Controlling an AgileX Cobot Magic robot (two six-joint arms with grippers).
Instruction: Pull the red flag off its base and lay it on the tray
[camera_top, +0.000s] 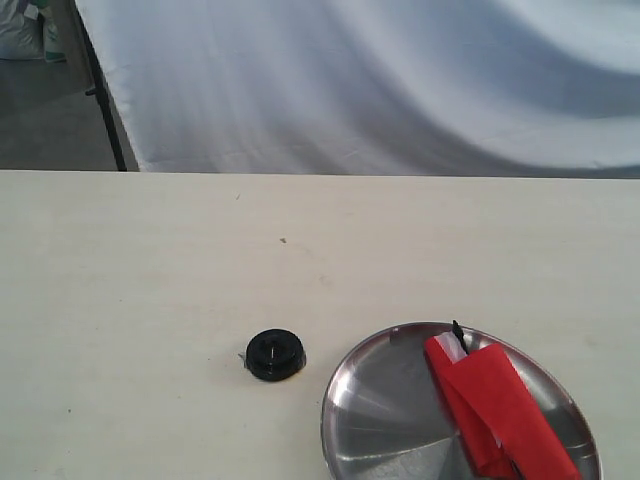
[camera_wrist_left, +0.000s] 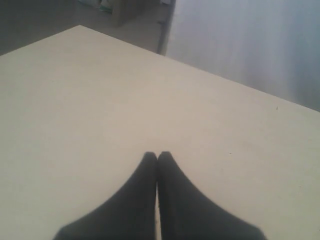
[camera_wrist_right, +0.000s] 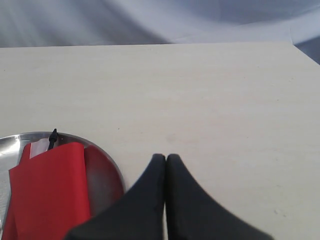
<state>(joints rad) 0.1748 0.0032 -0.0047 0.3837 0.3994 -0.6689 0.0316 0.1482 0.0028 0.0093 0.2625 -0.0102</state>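
The red flag (camera_top: 495, 405) lies folded in the steel tray (camera_top: 380, 415) at the front right of the table, its white strip and black stick tip pointing to the far rim. The same flag (camera_wrist_right: 47, 187) and tray (camera_wrist_right: 107, 167) show in the right wrist view. Left of the tray the small black base (camera_top: 275, 354) sits alone on the table. My right gripper (camera_wrist_right: 166, 158) is shut with nothing in it, beside the tray's rim. Over bare table, my left gripper (camera_wrist_left: 157, 155) is shut and holds nothing. Neither gripper appears in the exterior view.
The pale wooden table (camera_top: 200, 260) stretches wide behind the base and tray. A white cloth backdrop (camera_top: 380, 80) hangs beyond its far edge, with a black stand leg (camera_top: 103, 95) at the far left.
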